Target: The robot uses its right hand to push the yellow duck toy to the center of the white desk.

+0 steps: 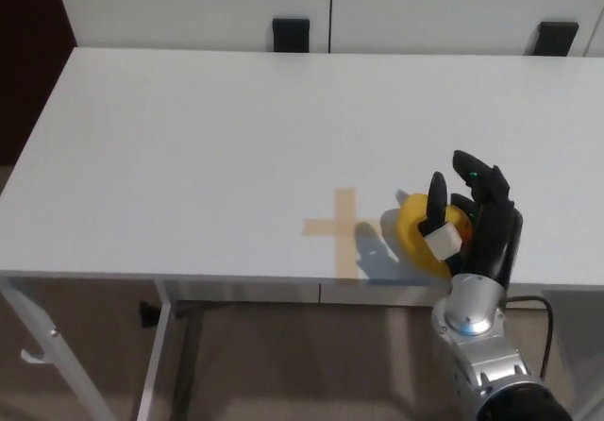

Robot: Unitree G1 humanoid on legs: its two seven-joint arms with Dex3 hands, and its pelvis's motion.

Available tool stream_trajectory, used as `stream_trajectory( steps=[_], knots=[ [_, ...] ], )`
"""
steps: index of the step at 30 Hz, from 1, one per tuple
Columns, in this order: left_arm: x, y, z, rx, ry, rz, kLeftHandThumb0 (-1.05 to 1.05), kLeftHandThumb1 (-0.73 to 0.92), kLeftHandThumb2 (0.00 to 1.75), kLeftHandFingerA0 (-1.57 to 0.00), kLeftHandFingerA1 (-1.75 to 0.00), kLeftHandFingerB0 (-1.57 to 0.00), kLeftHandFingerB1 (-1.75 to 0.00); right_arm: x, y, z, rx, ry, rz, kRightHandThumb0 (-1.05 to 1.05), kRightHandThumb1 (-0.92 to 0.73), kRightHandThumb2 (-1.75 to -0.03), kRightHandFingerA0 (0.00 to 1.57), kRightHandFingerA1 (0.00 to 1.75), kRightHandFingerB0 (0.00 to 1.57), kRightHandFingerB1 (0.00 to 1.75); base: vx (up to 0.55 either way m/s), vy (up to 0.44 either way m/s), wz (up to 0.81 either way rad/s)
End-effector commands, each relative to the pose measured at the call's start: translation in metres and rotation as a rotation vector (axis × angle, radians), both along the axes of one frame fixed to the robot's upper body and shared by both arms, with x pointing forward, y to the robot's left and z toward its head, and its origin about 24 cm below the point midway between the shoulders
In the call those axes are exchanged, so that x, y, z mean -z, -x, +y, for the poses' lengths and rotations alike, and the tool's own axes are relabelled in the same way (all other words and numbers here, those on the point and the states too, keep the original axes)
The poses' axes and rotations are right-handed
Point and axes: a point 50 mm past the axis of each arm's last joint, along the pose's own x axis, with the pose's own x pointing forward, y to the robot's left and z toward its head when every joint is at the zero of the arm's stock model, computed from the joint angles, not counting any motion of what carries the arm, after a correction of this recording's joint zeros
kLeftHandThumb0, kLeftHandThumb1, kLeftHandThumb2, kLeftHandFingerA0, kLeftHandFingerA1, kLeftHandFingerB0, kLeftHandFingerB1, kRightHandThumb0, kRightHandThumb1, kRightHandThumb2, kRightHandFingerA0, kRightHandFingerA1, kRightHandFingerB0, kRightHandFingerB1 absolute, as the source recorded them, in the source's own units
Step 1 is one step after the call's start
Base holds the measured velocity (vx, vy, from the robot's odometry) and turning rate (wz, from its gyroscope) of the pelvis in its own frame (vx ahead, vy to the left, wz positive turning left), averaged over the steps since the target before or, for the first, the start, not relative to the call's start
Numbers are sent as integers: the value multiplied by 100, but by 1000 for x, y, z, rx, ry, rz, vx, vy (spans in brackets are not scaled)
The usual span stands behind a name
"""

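Duck (412, 235) half behind right hand (469, 218)

The duck toy (415, 237) is placed on the desk (189, 138), near its front edge, just at the right of the tape cross (346, 227). The right hand (472, 218) is set against the right side of the toy. 2 brackets (291, 34) are seen behind the desk.

No readable text, label, brand or number shows anywhere in view
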Motion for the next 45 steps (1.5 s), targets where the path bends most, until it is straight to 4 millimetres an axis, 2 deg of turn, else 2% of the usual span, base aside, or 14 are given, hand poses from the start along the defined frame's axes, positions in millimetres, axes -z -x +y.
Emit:
stream_trajectory(
  steps=[1, 15, 16, 20, 21, 23, 24, 29, 34, 39, 41, 42, 44, 45],
  knots=[
    [-7, -5, 4, 35, -35, -56, -5, 45, 104, -96, -99, -93, -101, 1, -5, -2, -178, -48, 47, -84, -92, -69, 43, 50, 42, 43, 0, 0, 0],
    [-7, -6, 5, 47, -40, -46, -6, 48, 95, -92, -97, -87, -99, 23, 14, 14, -165, -146, 98, -82, -92, -69, 40, 53, 36, 40, 0, 0, 0],
    [-7, -6, 4, 48, -38, -45, -4, 45, 94, -92, -96, -90, -100, 23, 16, 17, -166, -158, 98, -89, -78, -86, 36, 57, 31, 46, 0, 0, 0],
    [-6, -5, 4, 41, -30, -47, -6, 44, 95, -94, -97, -91, -99, 24, 18, 24, -162, -186, 97, -88, -77, -87, 36, 57, 32, 46, 0, 0, 0],
    [-6, -5, 4, 39, -31, -44, -6, 51, 90, -95, -98, -89, -99, 24, 18, 27, -155, -194, 95, -83, -92, -70, 35, 58, 37, 47, 0, 0, 0],
    [-6, -6, 4, 39, -33, -39, -6, 51, 90, -95, -98, -89, -99, 23, 19, 30, -147, -203, 92, -83, -92, -70, 35, 58, 37, 47, 0, 0, 0],
    [-6, -7, 3, 44, -32, -42, -9, 43, 99, -93, -97, -91, -99, 22, 18, 33, -142, -206, 89, -83, -92, -70, 32, 57, 36, 46, 0, 0, 0],
    [-5, -7, 1, 45, -25, -46, -6, 44, 105, -97, -99, -94, -99, 18, 18, 42, -100, -236, 80, -83, -92, -68, 29, 60, 41, 53, 0, 0, 0],
    [-3, -7, -1, 54, -17, -48, -6, 50, 97, -93, -98, -90, -101, 15, 16, 44, -71, -229, 76, -83, -91, -67, 28, 57, 41, 51, 0, 0, 0],
    [-1, -6, -5, 60, -5, -48, -4, 43, 104, -99, -100, -94, -98, 11, 15, 46, -29, -227, 59, -79, -90, -66, 33, 58, 43, 52, 0, 0, 0],
    [0, -6, -6, 66, 0, -49, -3, 42, 106, -97, -98, -96, -98, 8, 12, 47, -18, -198, 56, -78, -90, -67, 34, 61, 40, 45, 0, 0, 0],
    [0, -8, -7, 69, 1, -52, -4, 45, 106, -99, -98, -95, -99, 5, 10, 48, -8, -186, 49, -84, -76, -82, 23, 60, 36, 54, 0, 0, 0],
    [0, -10, -8, 70, 2, -54, -4, 45, 106, -99, -98, -95, -99, 1, 8, 49, 5, -176, 40, -84, -76, -82, 23, 60, 36, 54, 0, 0, 0],
    [0, -10, -8, 75, -1, -52, -4, 44, 105, -97, -97, -94, -98, -2, 7, 49, 2, -176, 27, -79, -89, -67, 16, 60, 37, 59, 0, 0, 0]
  ],
)
